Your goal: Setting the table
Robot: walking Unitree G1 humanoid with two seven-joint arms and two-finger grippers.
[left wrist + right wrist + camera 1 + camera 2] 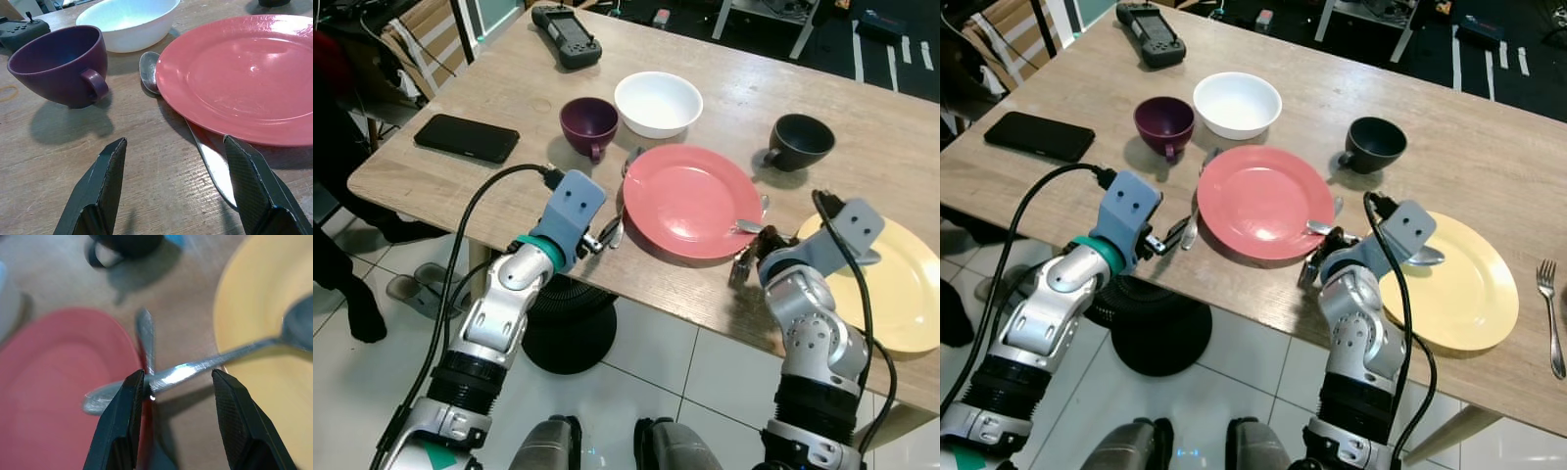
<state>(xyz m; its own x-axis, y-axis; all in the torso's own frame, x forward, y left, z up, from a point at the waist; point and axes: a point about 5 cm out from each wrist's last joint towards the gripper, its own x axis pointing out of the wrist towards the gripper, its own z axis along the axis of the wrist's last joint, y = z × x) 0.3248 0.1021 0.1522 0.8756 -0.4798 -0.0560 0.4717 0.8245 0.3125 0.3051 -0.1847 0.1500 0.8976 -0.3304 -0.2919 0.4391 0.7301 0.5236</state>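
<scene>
A pink plate point(690, 199) lies near the table's front edge, with a spoon point(149, 71) along its left rim. My left gripper point(607, 235) hovers low by that spoon's handle, open, with the handle running close to one finger point(247, 171). A second spoon point(195, 372) bridges the pink plate and the yellow plate point(906, 284), its bowl on the yellow one. My right gripper point(178, 382) is open with this spoon's handle between its fingers. Another piece of cutlery point(145, 340) lies just beyond, by the pink plate's rim. Behind stand a purple cup point(588, 124), a white bowl point(658, 103) and a black cup point(799, 140).
A black phone point(467, 137) lies at the table's left, and a game controller point(566, 36) at the far left corner. A fork point(1551, 313) rests right of the yellow plate. A chair point(421, 49) stands beyond the left edge. White tiled floor lies below the table's near edge.
</scene>
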